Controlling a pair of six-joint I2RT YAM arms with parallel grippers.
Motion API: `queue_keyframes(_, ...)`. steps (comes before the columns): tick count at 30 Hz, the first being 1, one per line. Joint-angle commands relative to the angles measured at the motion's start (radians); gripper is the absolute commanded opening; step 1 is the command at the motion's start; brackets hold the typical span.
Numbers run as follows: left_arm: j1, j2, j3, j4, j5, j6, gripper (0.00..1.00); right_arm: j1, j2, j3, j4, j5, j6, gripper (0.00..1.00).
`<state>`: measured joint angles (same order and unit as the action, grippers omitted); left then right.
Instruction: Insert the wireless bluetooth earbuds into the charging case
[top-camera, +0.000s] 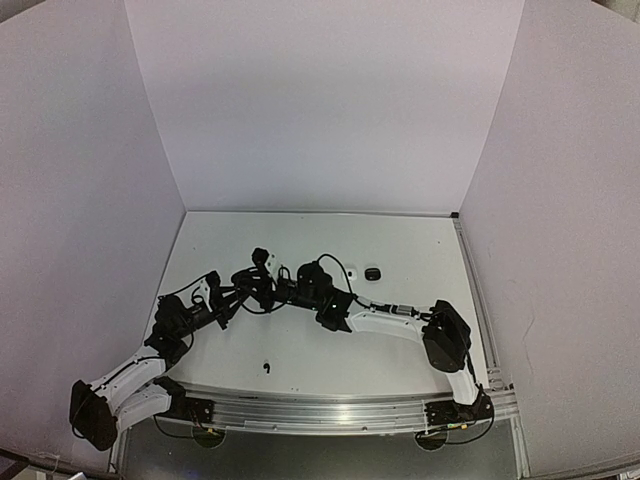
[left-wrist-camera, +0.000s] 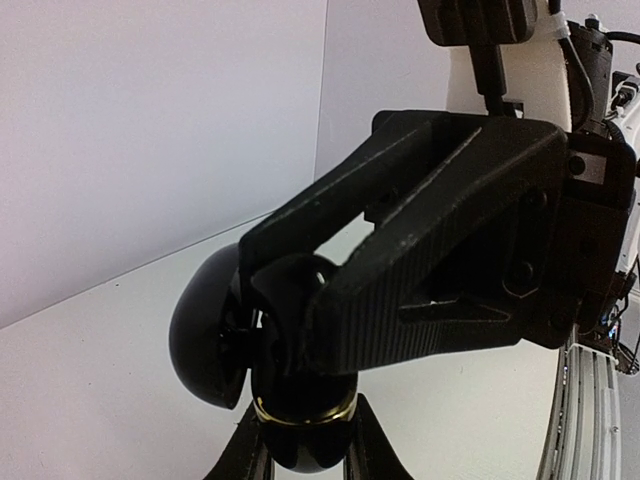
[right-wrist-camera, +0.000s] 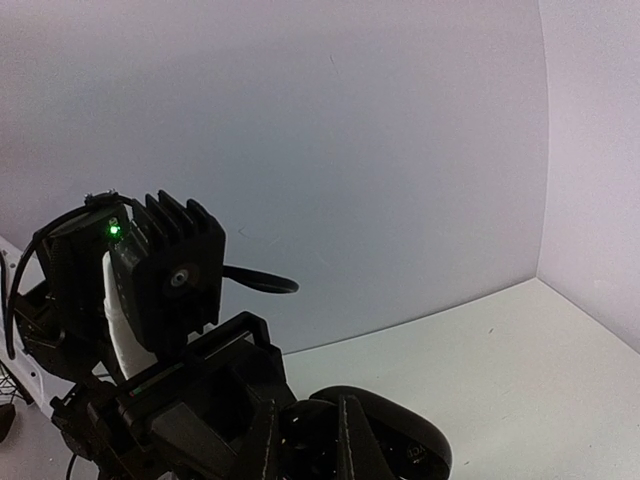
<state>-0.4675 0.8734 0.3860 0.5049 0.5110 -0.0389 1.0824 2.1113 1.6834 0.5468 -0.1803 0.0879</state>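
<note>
My right gripper (left-wrist-camera: 303, 447) is clamped on the open black charging case (left-wrist-camera: 200, 340), my left gripper (left-wrist-camera: 287, 300) noses into its mouth just beyond, whether gripping an earbud I cannot tell, and a loose black earbud (top-camera: 266, 367) lies well back toward my bases.

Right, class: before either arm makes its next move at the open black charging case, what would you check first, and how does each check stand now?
1. The black round charging case with a gold rim is clamped in the right gripper: ok.
2. Its domed black lid is swung open: ok.
3. The left gripper has its tips at the case mouth: ok.
4. An earbud sits between the left gripper's fingers: cannot tell, hidden.
5. An earbud is seated in the case: cannot tell, the fingers cover the mouth.
6. A small black stemmed earbud lies loose on the white table, away from both arms: ok.
</note>
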Motion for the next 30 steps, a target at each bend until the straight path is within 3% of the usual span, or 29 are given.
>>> queue_keyframes(1,-0.010,-0.017,0.038,0.159,0.045,0.027,0.00,-0.003,0.019,-0.034,-0.121,0.023,0.008,0.12)
queue_keyframes(15,-0.009,-0.010,0.047,0.153,0.044,0.013,0.00,-0.003,0.010,-0.013,-0.160,0.048,-0.011,0.20)
queue_keyframes(26,-0.010,-0.002,0.041,0.171,0.032,0.019,0.00,-0.003,0.017,0.014,-0.182,0.022,-0.004,0.05)
queue_keyframes(30,-0.010,-0.004,0.038,0.156,0.021,0.020,0.00,-0.003,0.009,0.030,-0.183,0.027,0.014,0.08)
